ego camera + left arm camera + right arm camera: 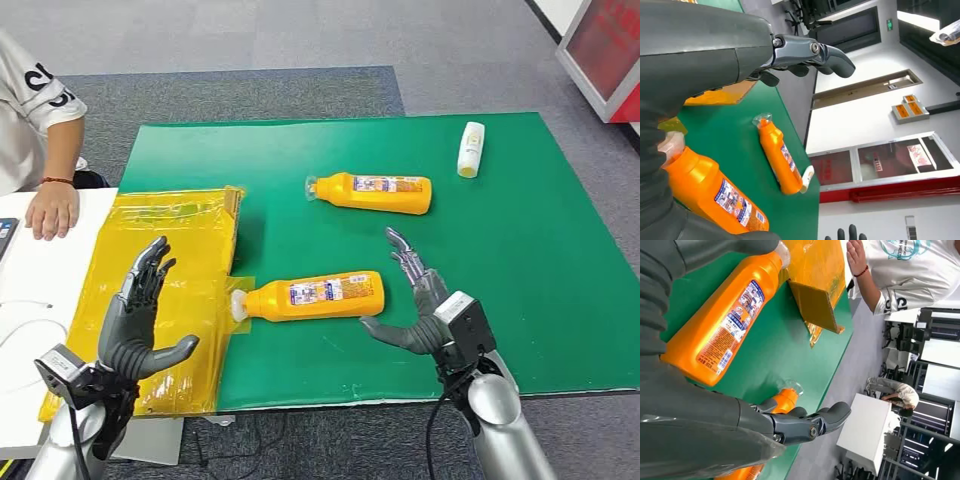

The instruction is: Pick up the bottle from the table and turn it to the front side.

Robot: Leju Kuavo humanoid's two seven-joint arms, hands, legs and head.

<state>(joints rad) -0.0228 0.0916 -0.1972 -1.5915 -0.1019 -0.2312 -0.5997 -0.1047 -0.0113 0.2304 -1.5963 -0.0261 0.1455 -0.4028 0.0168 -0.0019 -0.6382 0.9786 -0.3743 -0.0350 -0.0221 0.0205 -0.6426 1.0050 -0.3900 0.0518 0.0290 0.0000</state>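
Two orange bottles lie on their sides on the green mat [528,230]. The near bottle [309,297] [711,187] [721,322] has its white cap toward the yellow sheet and its label facing up. The far bottle [373,192] [779,156] [785,399] lies further back. My right hand [413,300] is open just right of the near bottle's base, fingers spread, not touching it. My left hand [140,315] is open above the yellow sheet [173,280], left of the near bottle's cap.
A small white bottle [471,149] lies at the mat's far right. A person in a white shirt [34,110] sits at the left with a hand [51,210] on the white table [30,300]. Grey carpet surrounds the tables.
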